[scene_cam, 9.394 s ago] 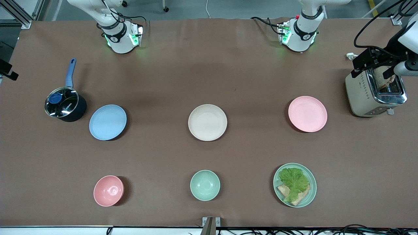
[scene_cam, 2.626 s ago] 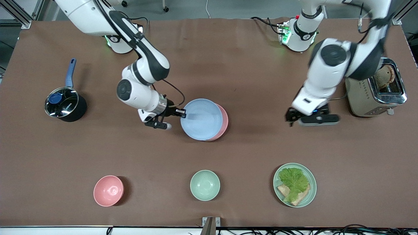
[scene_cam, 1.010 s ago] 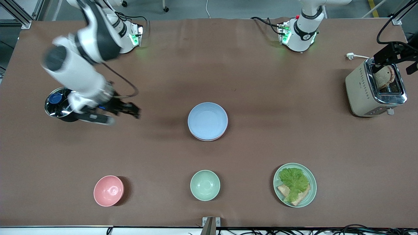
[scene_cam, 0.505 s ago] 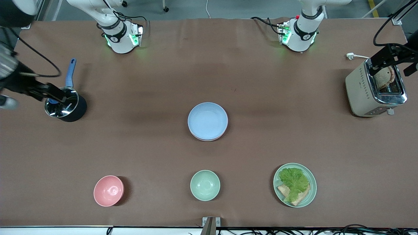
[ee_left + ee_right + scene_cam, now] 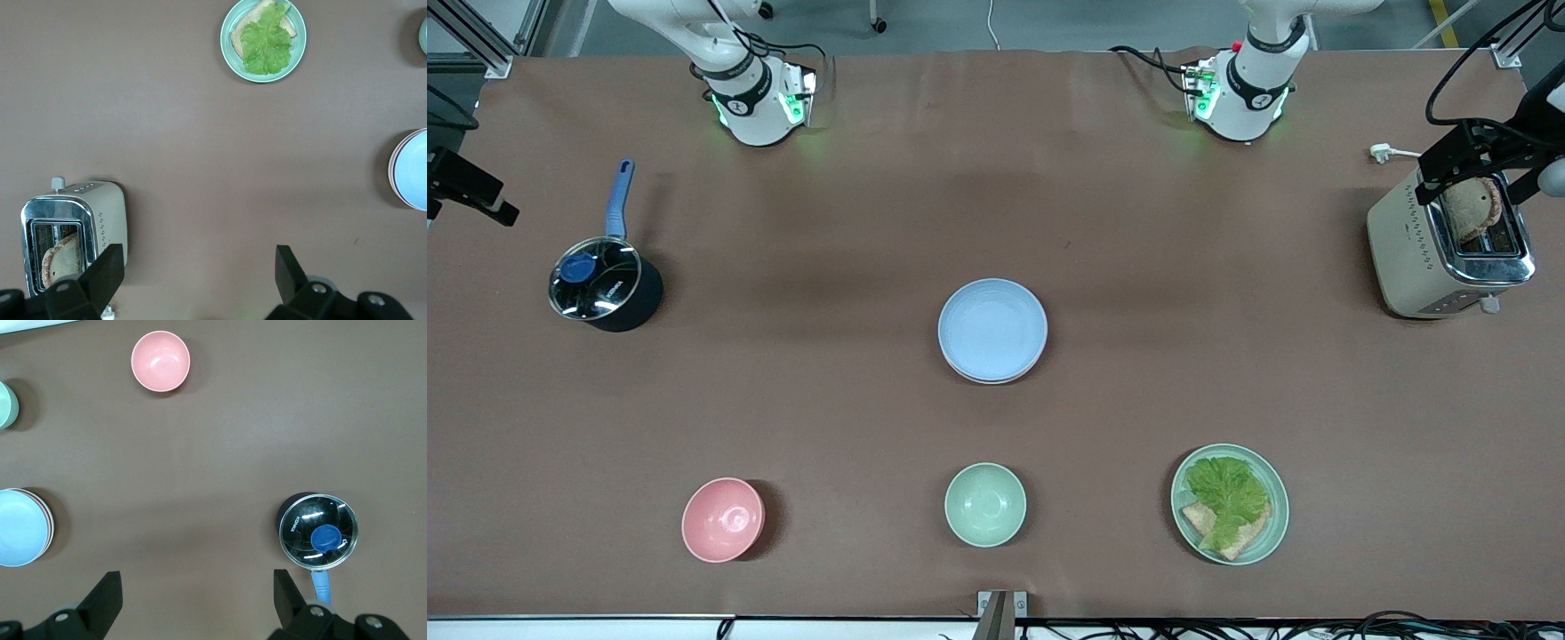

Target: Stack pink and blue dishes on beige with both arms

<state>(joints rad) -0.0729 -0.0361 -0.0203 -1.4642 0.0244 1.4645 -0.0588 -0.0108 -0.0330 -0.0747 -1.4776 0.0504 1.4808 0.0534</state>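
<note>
The matte, shallow blue plate [image 5: 992,329] tops the stack at the table's middle, with the pink plate's rim [image 5: 49,520] peeping out beneath it; the beige plate's rim shows at the bottom. The left gripper [image 5: 199,275] hangs high over the shiny toaster [image 5: 1449,249], fingers wide. The right gripper [image 5: 197,595], also wide open, has swung away from the glass-lidded saucepan [image 5: 603,286] to the table's edge.

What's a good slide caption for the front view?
Blue plate tops the centre stack; left gripper over the toaster, right gripper withdrawn.
</note>
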